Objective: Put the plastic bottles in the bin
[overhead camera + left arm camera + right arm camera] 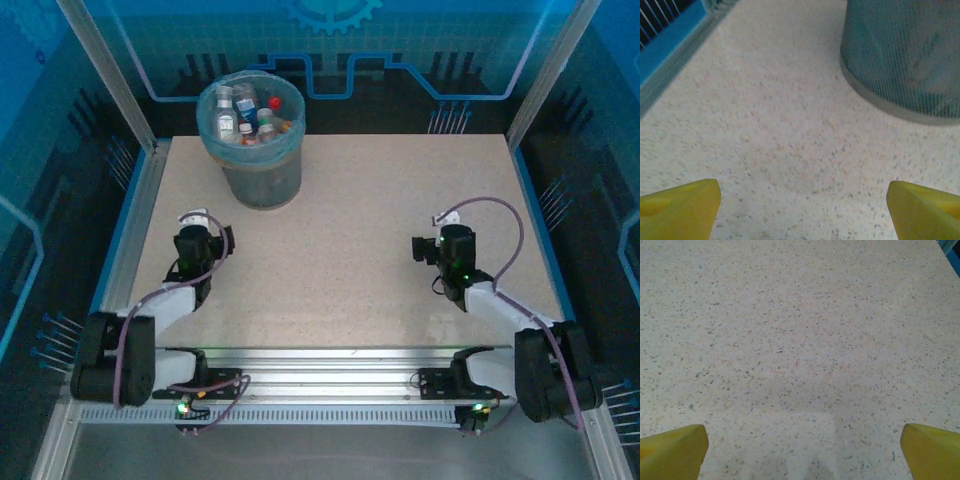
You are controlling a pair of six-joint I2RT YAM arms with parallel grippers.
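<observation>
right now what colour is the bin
Pale see-through blue; the bin shows best in the top view.

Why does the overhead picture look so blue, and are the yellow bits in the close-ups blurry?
Top view: blue panels surround the table, the bin looks dim, plastic bottles inside small but distinct. Left wrist view: yellow fingertips soft, out of focus; bin wall grainy. Right wrist view: table evenly lit, sharp; faint shadow at the bottom.

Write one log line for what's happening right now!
plastic bottles: inside bin | left tool: open, over table near bin | right tool: open, over table | task: looks done
</observation>
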